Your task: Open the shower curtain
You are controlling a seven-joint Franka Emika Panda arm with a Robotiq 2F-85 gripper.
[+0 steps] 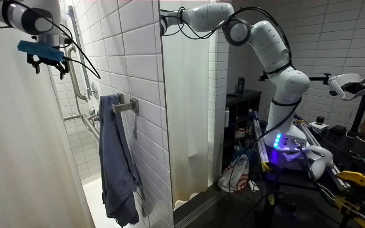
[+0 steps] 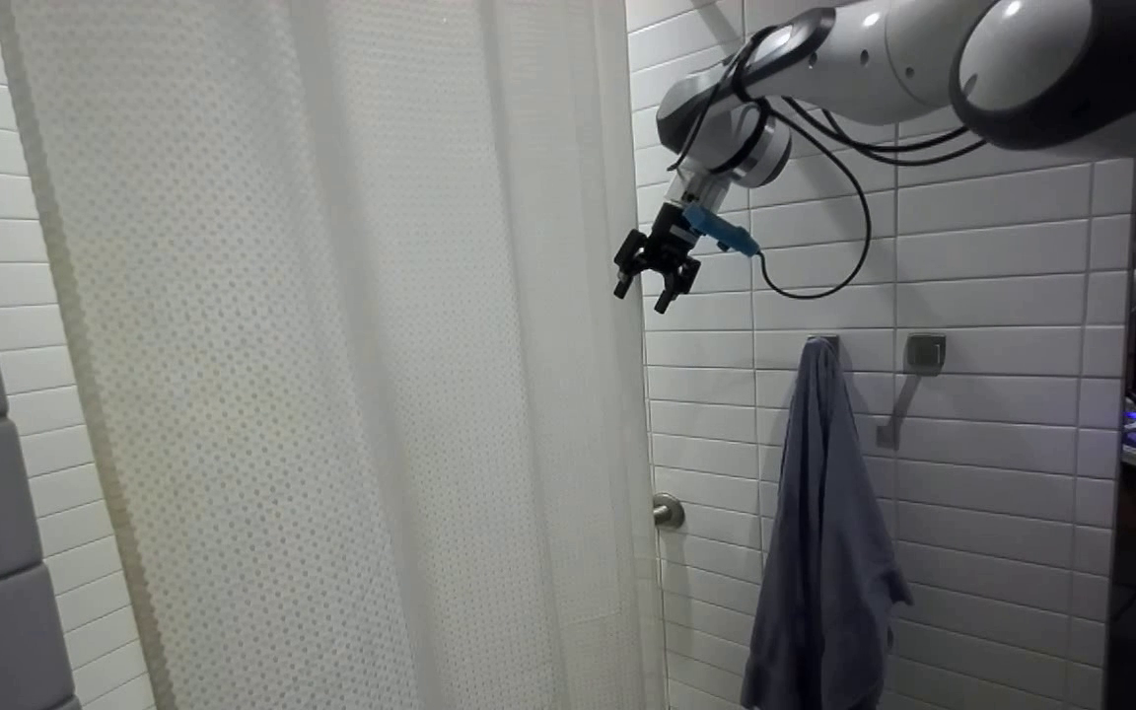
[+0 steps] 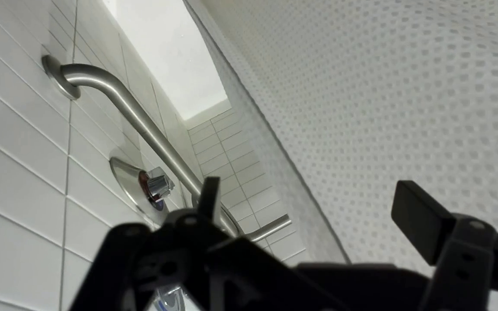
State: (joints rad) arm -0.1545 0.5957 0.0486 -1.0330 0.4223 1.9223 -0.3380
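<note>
Nearest the wrist camera, the black gripper (image 3: 316, 211) is seen with its jaws spread wide; the free edge of the shower curtain (image 3: 383, 108) is viewed beyond the space between them, and whether the sheet is touched cannot be told.

Markings: red concentric rings are printed on a white plastic bag (image 1: 234, 174), noted in the mirror (image 1: 309, 34); the face of a dark bottle (image 1: 240, 85), stood on a black shelf unit (image 1: 242, 97), is too small to be read. Reddish and blue marks are carried on the shower valve (image 3: 145, 185).

Curtain surface: off-white, patterned with small dots, hung in soft vertical folds. In an exterior view, a gap is seen between its free edge and the white tiled wall (image 1: 141, 41); the gripper is positioned near that edge, fingers downward. Within the gap, a steel grab bar (image 3: 143, 125) and the white shower base (image 1: 91, 193) are exposed.

Room: a blue-grey towel (image 2: 824, 542) is hung from the tiled wall, with a metal hook (image 2: 925, 353) mounted beside it. A blue-wrapped block (image 2: 721, 232) is fixed at the wrist of the white arm (image 2: 844, 79). Blue lights (image 1: 277, 140) and a white headset (image 1: 344, 80) are reflected.
</note>
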